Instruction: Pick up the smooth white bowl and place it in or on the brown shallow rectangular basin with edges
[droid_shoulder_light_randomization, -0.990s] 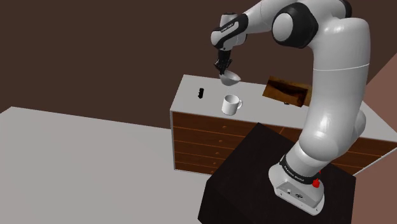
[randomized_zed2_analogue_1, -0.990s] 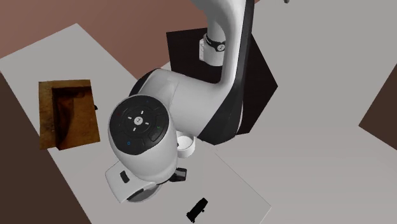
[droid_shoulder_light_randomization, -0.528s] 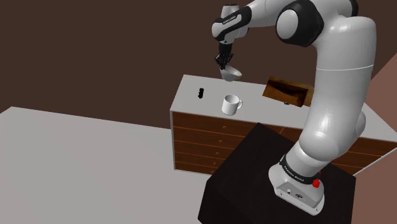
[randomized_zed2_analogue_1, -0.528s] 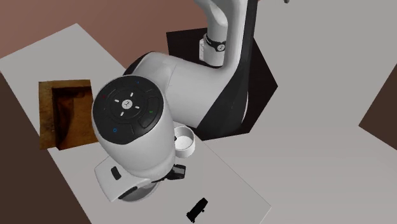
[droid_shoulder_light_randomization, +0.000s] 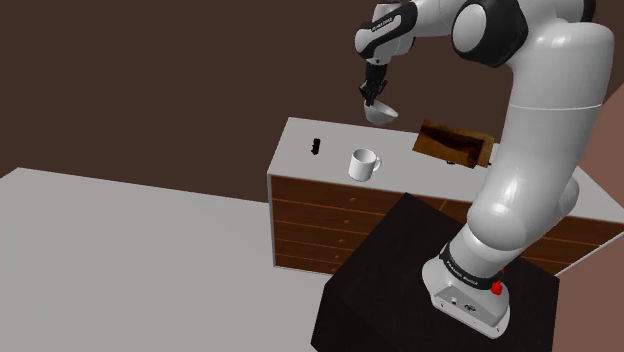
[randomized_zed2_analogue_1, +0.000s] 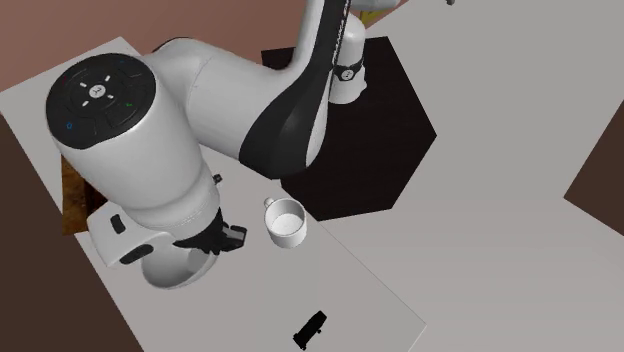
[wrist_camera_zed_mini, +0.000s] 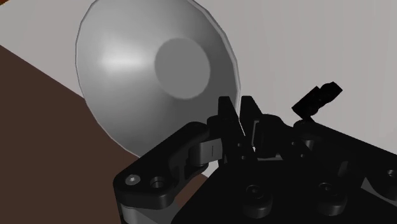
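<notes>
My gripper (droid_shoulder_light_randomization: 373, 97) is shut on the rim of a smooth pale grey-white bowl (droid_shoulder_light_randomization: 380, 113), which hangs tilted in the air above the dresser's white top (droid_shoulder_light_randomization: 300, 160). The wrist view has the fingers (wrist_camera_zed_mini: 229, 118) clasping the bowl's edge, with the bowl (wrist_camera_zed_mini: 153, 70) turned so its round base faces the camera. The brown shallow rectangular basin (droid_shoulder_light_randomization: 452, 143) lies on the dresser top, to the shoulder view's right of the bowl and lower. In the second exterior view the arm covers most of the basin (randomized_zed2_analogue_1: 68, 200).
A white mug (droid_shoulder_light_randomization: 364, 164) (randomized_zed2_analogue_1: 287, 222) stands on the dresser top below the bowl. A small black object (droid_shoulder_light_randomization: 315, 146) (randomized_zed2_analogue_1: 310, 328) (wrist_camera_zed_mini: 316, 98) lies nearer the shoulder view's left end. Wooden drawer fronts (droid_shoulder_light_randomization: 310, 220) face the black stand (droid_shoulder_light_randomization: 400, 270).
The arm has carried the bowl toward the shoulder view's right, from above the mug toward the basin. The grip on the rim is unchanged.
</notes>
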